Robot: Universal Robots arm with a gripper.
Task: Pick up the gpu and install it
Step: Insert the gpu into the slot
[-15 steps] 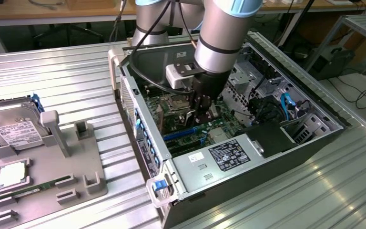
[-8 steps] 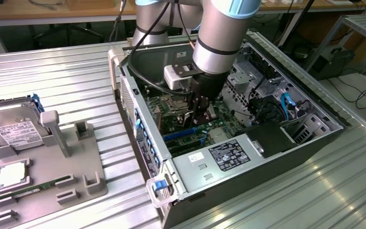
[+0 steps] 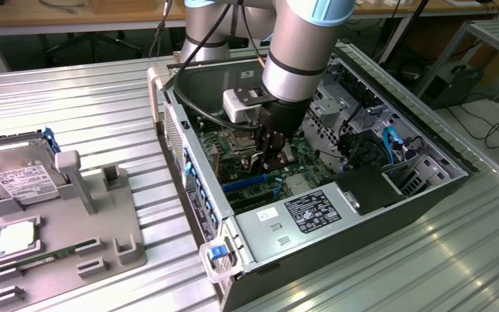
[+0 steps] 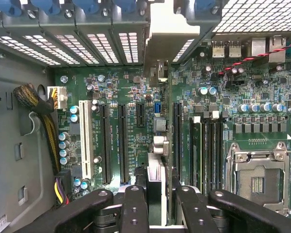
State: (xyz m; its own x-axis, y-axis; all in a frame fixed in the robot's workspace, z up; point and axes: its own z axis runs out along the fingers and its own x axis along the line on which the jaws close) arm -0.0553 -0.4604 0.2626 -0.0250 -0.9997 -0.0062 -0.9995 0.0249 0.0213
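**Card Held Edge-On Above the Board**

Inside the open computer case (image 3: 336, 195), the pincer (image 3: 275, 146) hangs low over the green motherboard (image 4: 136, 126), clenched on the gpu (image 4: 155, 179). In the wrist view, two black fingers (image 4: 136, 208) clamp the card from either side. It is seen edge-on, with its pale metal bracket (image 4: 172, 29) reaching the slotted rear wall of the case.

From the wrist view, the card's edge runs alongside the long black slots (image 4: 122, 143), but I cannot tell whether it has touched one.

What worries me is alignment. If the card's edge sits slightly off the slot, pushing down could bend the connector or stress the board. The bracket could also catch on the rear wall instead of sliding into its opening. A loose cable bundle (image 4: 36, 104) lies at one side of the board, well apart from the card.

Counting what I can see: one arm, one pincer, one card in its grip. On the board there is one white slot (image 4: 86, 141) and one empty processor socket (image 4: 256, 177).

Farther off, on the tabletop (image 3: 85, 110) at the exterior view's left, a grey holder tray (image 3: 59, 247) carries one hard drive (image 3: 15, 172) and one green memory stick (image 3: 46, 257).
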